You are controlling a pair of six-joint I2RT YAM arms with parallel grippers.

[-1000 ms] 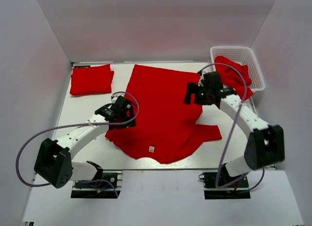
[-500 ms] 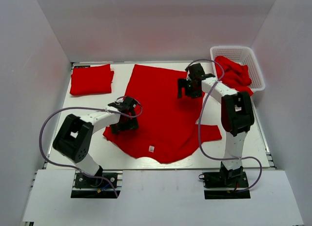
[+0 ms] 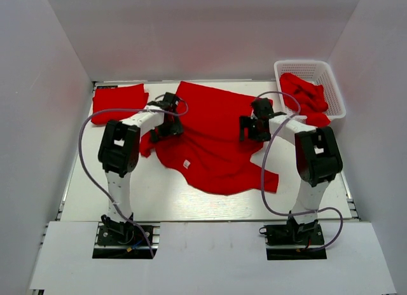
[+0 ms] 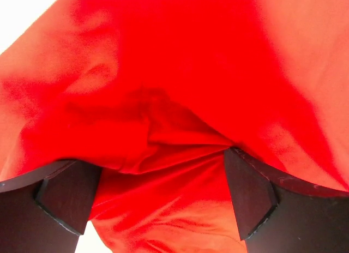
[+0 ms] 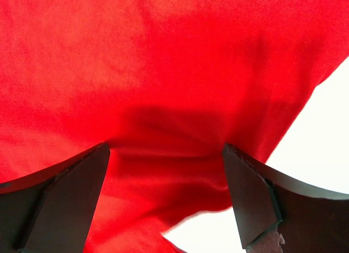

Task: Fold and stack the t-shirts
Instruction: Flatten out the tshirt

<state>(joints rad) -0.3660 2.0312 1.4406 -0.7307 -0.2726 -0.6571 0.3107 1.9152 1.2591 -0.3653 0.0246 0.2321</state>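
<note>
A large red t-shirt point(image 3: 213, 136) lies rumpled across the middle of the table, its label facing up. My left gripper point(image 3: 166, 124) is down on its left edge. In the left wrist view this gripper point(image 4: 158, 204) has its jaws wide apart, with bunched red cloth point(image 4: 163, 127) between them. My right gripper point(image 3: 249, 127) is down on the shirt's right side. In the right wrist view this gripper point(image 5: 161, 204) is also spread wide over a fold of cloth point(image 5: 163, 100). A folded red t-shirt point(image 3: 117, 103) lies at the back left.
A white lattice basket point(image 3: 335, 85) stands at the back right with more red t-shirts point(image 3: 304, 93) in it. White walls close in the table on three sides. Bare table point(image 3: 102, 174) shows at the near left and along the front.
My left gripper has moved toward the back. The shirt's left side and label have shifted back with it, and the shirt is more bunched. My right gripper has moved slightly nearer and to the right.
</note>
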